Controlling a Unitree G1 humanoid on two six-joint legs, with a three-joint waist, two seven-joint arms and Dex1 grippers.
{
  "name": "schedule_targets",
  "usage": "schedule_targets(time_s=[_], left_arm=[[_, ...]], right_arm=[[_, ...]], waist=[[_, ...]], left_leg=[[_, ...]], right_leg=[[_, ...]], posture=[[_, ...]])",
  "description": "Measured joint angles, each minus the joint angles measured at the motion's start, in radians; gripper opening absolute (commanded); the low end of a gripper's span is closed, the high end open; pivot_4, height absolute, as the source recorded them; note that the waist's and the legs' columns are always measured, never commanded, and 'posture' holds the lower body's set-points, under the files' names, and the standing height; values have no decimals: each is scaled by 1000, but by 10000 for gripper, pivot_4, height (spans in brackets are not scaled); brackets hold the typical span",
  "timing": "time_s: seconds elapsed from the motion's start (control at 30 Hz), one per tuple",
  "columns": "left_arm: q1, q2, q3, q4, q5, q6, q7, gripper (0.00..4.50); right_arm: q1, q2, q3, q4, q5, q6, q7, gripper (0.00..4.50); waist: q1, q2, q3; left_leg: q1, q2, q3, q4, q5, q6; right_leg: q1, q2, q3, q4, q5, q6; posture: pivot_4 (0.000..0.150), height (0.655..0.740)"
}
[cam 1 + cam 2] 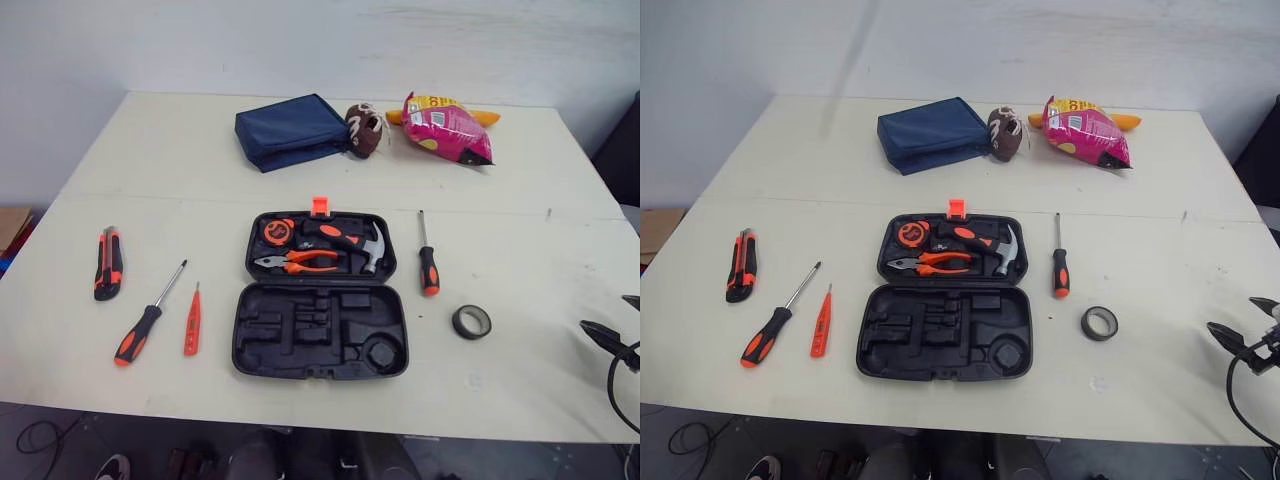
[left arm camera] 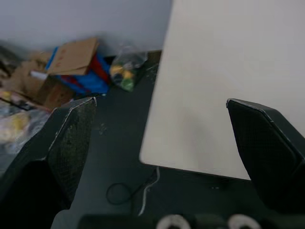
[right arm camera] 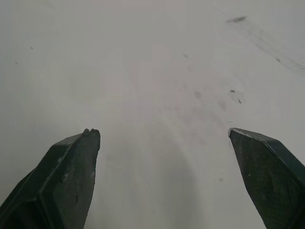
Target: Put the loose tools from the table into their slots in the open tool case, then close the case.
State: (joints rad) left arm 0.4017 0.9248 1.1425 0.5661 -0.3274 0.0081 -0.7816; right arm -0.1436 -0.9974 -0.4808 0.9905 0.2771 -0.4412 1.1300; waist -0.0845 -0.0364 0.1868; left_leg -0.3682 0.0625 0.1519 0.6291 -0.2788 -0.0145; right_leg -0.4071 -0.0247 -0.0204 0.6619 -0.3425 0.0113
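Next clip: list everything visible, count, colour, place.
table: one, cream
tool case: one, black, open, centre
tape measure, pliers, hammer: one each, orange-black, case's far half
utility knife: one, orange-black, far left
long screwdriver, small orange screwdriver: one each, left of case
third screwdriver: one, black-orange, right of case
tape roll: one, black, right of case
pouch: one, navy, far side
brown shoe: one, beside pouch
snack bag: one, pink, far side
left gripper: black, open, by table corner
right gripper: black, open, over table
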Motion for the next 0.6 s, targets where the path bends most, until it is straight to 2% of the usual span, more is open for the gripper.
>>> schedule_targets(time_s=[0.1, 0.3, 0.43, 0.6], left_arm=[[-6, -3, -7, -15, -27, -4, -16, 44348], [-17, -72, -48, -203, -102, 61, -24, 44348], [8, -119, -133, -456, -194, 246, -47, 44348], [63, -90, -174, -668, -266, 481, -38, 44348]], right_arm=[[-45, 12, 2, 12, 14, -20, 50, 45000], [-109, 83, 15, -39, 62, -7, 134, 45000], [-183, 180, 49, -214, 137, 59, 194, 45000], [-206, 275, 115, -444, 220, 103, 265, 45000]], waist=[[-5, 1, 0], [-9, 1, 0], [-12, 0, 0], [-5, 1, 0]], left_leg=[[0, 0, 0, -1, 0, -1], [0, 1, 0, -1, 1, -1], [0, 1, 0, 0, 2, -1], [0, 1, -1, 0, 5, 0]], right_leg=[[0, 0, 0, 1, 0, 0], [0, 0, 0, 2, 0, 1], [0, 1, 0, 4, 1, 2], [-1, 1, 0, 4, 1, 2]], posture=[[1500, 7400], [1500, 7400], [1500, 7400], [1500, 7400]])
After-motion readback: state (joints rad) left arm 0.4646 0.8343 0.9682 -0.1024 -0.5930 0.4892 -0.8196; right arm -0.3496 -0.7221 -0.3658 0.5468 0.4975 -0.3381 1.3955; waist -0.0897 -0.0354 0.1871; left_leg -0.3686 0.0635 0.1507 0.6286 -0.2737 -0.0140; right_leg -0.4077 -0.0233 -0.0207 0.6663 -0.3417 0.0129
